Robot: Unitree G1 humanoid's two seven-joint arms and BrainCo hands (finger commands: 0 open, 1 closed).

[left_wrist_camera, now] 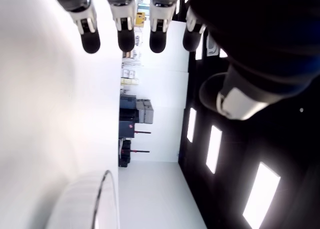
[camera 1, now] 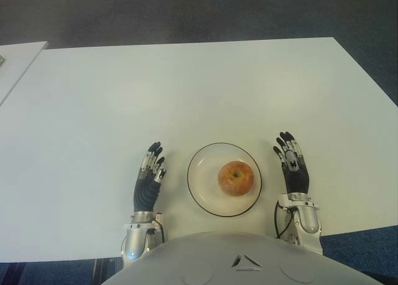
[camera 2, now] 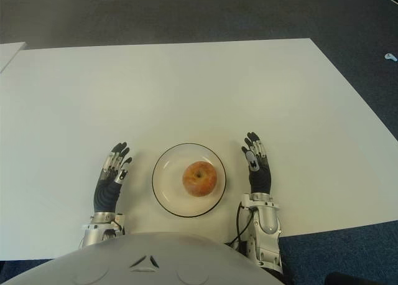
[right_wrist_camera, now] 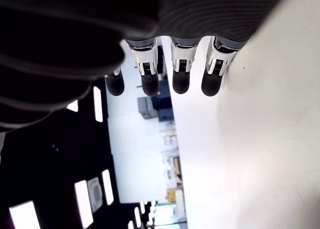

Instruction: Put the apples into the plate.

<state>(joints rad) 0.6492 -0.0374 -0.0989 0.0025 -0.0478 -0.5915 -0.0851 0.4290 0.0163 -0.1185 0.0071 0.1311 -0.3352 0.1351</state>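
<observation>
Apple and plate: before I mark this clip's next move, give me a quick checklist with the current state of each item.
1. Apple inside the plate: ok, it sits near the middle.
2. Other apples left on the white table: ok, none in view.
3. Left hand free: ok, fingers extended, holding nothing, left of the plate.
4. Right hand free: ok, fingers extended, holding nothing, right of the plate.
5. Hands apart from the plate's rim: ok, a gap shows on both sides.
6. Hands touching the table: cannot tell.
</observation>
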